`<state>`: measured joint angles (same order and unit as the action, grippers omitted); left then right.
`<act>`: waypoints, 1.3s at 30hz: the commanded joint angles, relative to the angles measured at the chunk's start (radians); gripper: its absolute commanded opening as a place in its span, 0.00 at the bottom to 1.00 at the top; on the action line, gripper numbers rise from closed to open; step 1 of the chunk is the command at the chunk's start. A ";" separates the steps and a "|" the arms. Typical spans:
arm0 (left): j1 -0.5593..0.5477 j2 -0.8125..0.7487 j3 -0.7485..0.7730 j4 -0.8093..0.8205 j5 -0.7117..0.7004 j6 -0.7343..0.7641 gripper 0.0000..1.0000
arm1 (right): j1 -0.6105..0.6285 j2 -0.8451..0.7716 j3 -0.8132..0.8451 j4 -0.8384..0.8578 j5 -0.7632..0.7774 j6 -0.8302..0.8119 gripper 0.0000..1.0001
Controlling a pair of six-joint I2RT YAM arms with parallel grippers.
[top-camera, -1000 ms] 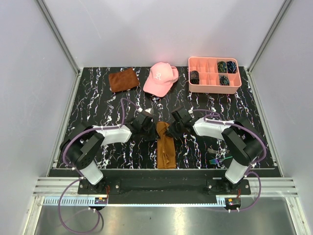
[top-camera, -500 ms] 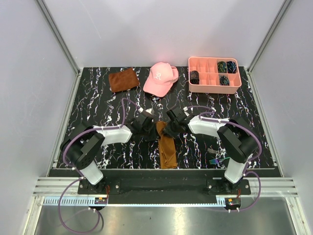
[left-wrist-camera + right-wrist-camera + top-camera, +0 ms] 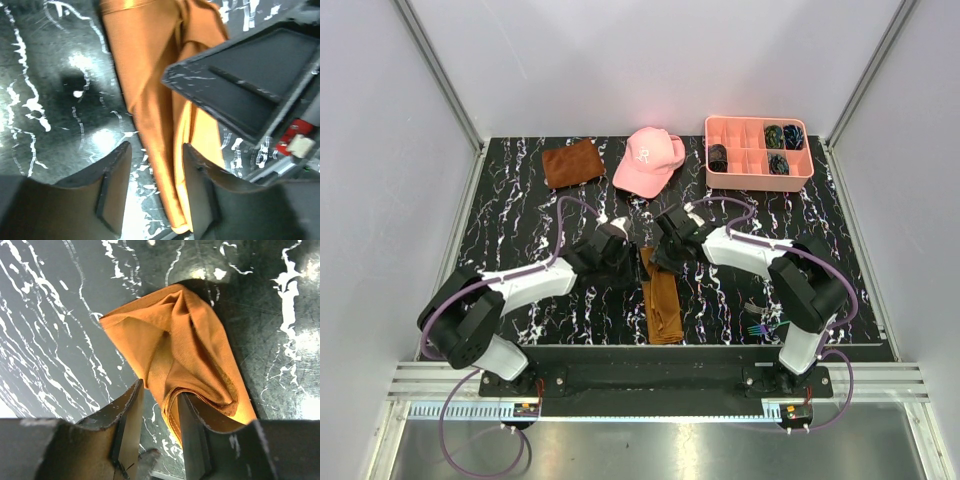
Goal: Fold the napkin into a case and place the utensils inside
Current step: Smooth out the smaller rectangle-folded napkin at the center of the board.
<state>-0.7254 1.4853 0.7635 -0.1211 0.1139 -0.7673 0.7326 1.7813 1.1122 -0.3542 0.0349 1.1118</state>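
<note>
The orange-brown napkin lies folded as a long narrow case on the black marbled table, between the two arms. My left gripper is at its far end on the left side, and my right gripper is there on the right side. In the left wrist view the left gripper stands open, with the napkin running beside the right finger. The right gripper is open too; the folded napkin runs down between the fingers. The utensils lie by the right arm's base.
At the back stand a pink compartment tray holding dark items, a pink cap and a smaller rust-brown cloth. White walls and metal rails close in the table on three sides.
Both grippers have opened and let go of the napkin's far end. The right gripper has hardly moved across the table, and the left gripper has risen a little.
</note>
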 commanded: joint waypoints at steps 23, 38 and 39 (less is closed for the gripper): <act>-0.011 -0.016 -0.023 0.124 0.073 -0.029 0.68 | 0.017 0.061 0.075 -0.019 -0.063 0.017 0.40; -0.014 0.155 0.025 0.067 0.012 -0.026 0.39 | 0.016 0.021 0.086 -0.022 -0.084 0.019 0.40; -0.014 0.158 0.020 0.067 0.009 -0.024 0.36 | 0.016 0.015 0.078 -0.025 -0.078 -0.018 0.41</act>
<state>-0.7429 1.6146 0.7570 -0.0410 0.1791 -0.7963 0.7341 1.8404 1.1549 -0.3893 -0.0326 1.1587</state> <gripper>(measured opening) 0.407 0.398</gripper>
